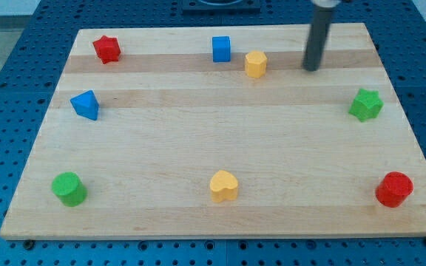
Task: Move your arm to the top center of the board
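Up near the view's top, right of centre: dark rod tool, my tip (pixel 313 69) resting on the pale wooden surface (pixel 198 140), grasping nothing, touching no block. Upper end cut off by the frame. Just left of the tip, yellow hexagonal block (pixel 255 64); further left, blue cube (pixel 221 49). Below right, green star block (pixel 365 105). No readable writing anywhere.

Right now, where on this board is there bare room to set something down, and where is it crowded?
The widest bare patch is mid-board, bordered by the blue triangle, green star and yellow heart. The bottom edge is also free between the green cylinder, heart and red cylinder. Crowded: top centre, where the blue cube, yellow hexagon and my tip cluster.
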You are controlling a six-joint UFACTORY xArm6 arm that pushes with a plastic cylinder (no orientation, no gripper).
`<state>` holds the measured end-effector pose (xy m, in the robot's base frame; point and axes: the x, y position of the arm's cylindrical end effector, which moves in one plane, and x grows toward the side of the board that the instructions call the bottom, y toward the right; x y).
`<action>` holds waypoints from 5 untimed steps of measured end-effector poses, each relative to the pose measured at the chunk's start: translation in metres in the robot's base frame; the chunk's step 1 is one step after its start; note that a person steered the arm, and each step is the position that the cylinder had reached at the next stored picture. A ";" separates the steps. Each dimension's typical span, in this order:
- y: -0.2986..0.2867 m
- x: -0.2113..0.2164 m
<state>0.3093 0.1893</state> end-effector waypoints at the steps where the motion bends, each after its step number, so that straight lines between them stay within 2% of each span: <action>1: -0.007 -0.054; 2: -0.075 -0.095; 3: -0.148 -0.113; 5: -0.276 -0.102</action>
